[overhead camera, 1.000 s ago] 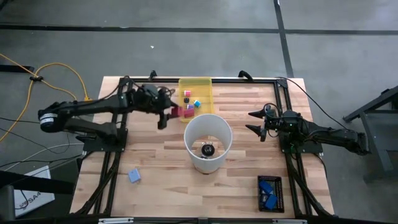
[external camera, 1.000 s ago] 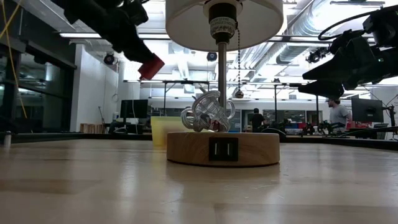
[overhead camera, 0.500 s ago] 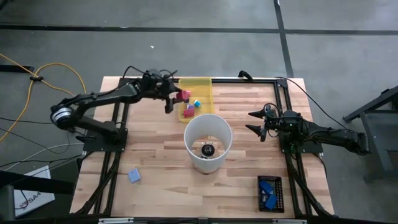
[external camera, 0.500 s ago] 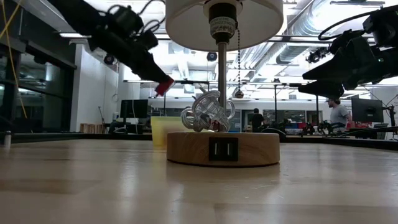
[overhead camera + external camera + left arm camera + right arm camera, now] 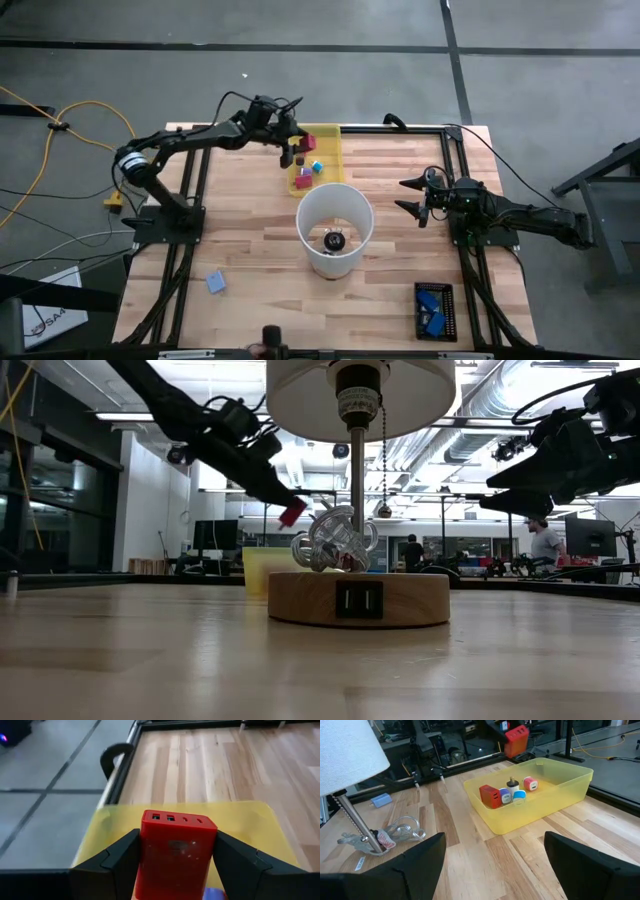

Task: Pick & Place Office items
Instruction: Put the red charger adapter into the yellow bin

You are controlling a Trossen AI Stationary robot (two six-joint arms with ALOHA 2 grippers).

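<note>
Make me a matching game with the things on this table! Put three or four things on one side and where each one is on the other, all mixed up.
Things:
1. red charger
2. pink charger
3. light blue block
4. lamp

Places:
A. lying on the bare table, nearest the left arm's base
B. standing in the middle of the table
C. held in the left gripper, above the yellow tray
D. lying inside the yellow tray

Pairs: 1-C, 2-D, 3-A, 4-B
</note>
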